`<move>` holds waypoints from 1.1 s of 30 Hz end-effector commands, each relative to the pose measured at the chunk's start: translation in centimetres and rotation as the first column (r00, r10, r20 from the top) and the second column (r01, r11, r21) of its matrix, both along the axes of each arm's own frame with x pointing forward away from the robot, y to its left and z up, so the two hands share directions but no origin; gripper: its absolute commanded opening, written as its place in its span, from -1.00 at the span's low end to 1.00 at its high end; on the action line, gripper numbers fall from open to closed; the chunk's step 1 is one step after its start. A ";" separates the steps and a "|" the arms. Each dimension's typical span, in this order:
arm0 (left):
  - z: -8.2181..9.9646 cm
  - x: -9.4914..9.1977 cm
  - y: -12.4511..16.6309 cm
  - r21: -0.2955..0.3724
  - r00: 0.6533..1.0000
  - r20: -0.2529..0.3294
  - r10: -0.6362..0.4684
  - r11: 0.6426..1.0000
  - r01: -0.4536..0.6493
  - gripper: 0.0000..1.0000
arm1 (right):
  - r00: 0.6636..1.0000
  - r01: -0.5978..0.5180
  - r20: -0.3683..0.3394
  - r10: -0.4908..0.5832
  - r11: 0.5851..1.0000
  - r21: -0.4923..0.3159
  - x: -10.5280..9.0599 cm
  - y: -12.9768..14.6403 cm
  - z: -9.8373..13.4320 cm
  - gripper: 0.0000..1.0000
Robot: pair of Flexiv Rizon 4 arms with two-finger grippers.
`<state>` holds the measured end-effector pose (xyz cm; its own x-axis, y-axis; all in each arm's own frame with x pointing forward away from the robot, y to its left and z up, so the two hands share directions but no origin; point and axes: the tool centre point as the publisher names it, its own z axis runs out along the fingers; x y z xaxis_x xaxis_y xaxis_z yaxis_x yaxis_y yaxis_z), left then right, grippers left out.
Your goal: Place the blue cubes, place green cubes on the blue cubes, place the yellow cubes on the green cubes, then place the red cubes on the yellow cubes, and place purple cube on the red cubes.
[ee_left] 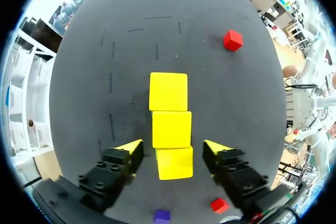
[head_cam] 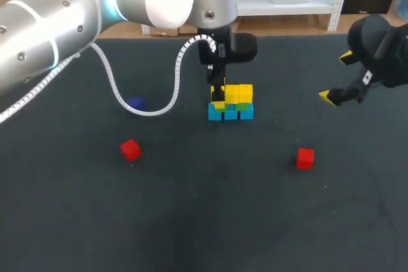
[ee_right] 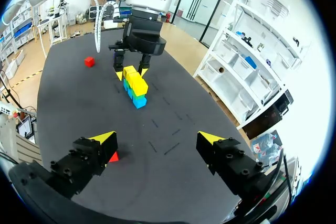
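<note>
Left jaws parted, straddling end yellow cube [ee_left: 174, 163]; right jaws parted, well apart from stack [head_cam: 239, 103].

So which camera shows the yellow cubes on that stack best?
The left wrist view: it looks straight down on all three yellow cubes in a row, the nearest one between the open left fingers. In the head view those fingers hide part of them. The right wrist view shows them small and far off.
</note>
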<state>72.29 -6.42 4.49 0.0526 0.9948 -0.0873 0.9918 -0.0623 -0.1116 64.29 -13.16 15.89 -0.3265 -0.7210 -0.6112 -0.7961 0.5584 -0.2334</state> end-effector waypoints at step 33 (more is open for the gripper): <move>4.6 -3.4 6.7 -0.027 0.980 0.127 0.156 0.988 -0.154 1.00 | 0.986 0.110 0.131 -0.103 0.993 -0.046 -0.2 0.2 -0.3 1.00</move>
